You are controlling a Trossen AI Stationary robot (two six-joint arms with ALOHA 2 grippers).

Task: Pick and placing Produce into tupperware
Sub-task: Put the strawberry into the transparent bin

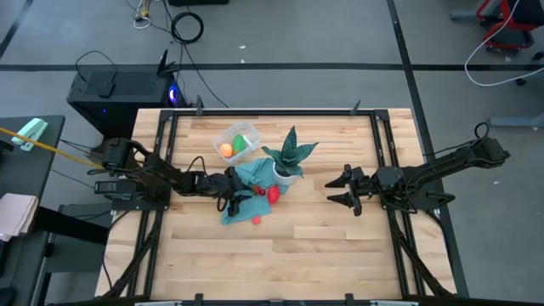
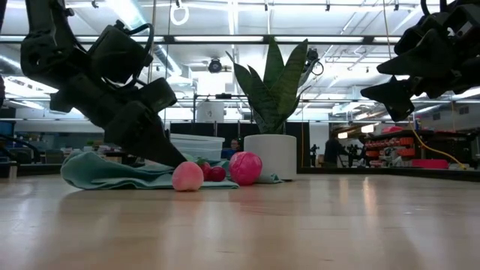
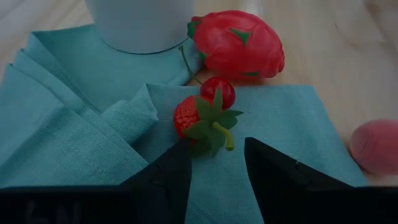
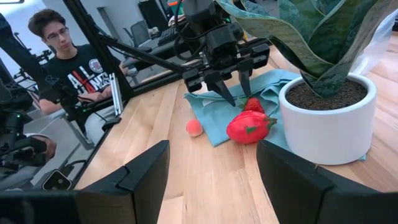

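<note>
Left gripper [image 3: 214, 165] jaws parted, just short of a small red strawberry toy [image 3: 199, 118] on crumpled teal cloth [image 3: 74, 124]. Just beyond: larger red fruit [image 3: 239, 45] and white plant pot [image 3: 140, 22]. Right gripper [image 1: 342, 189] released, well apart.

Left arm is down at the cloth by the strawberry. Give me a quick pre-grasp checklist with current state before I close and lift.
1. left gripper lined up on the strawberry: ok, the berry's leafy stem end sits at the gap between the fingertips.
2. Fingers around the berry: not ok, its red body lies just beyond the tips.
3. Neighbours clear: not ok, a small red cherry touches the strawberry, and the larger red fruit lies close behind.
4. teal cloth under the berry: cannot tell whether the fingers would pinch it.
5. tupperware ready: ok, lid off, orange and green pieces already inside.
6. right gripper out of the way: ok, open, right of the potted plant.
</note>
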